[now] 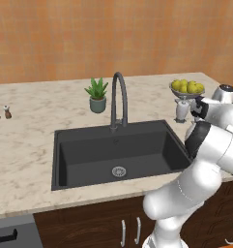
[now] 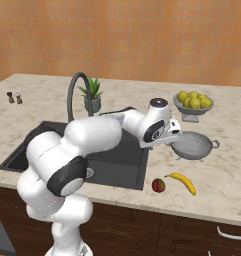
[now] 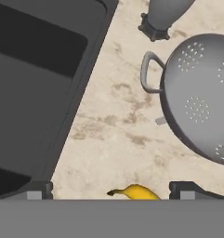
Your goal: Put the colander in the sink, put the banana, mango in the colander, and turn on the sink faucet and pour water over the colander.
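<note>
Orange tiled wall [image 1: 113, 34] behind a beige marble counter [image 1: 36, 126] over dark wooden cabinets [image 1: 89, 225].

A kitchen: marble-look counter [image 1: 31, 145], dark sink [image 1: 89, 155] with gooseneck faucet [image 1: 119, 99], wooden cabinets [image 1: 89, 225] below.

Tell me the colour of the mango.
The mango is mostly red with some green; the right base view shows it best.

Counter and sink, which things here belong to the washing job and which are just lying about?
For the job: colander, banana, mango, sink, sink faucet.

Lying about: potted plant, footed bowl of yellow-green fruit, two small shakers.
</note>
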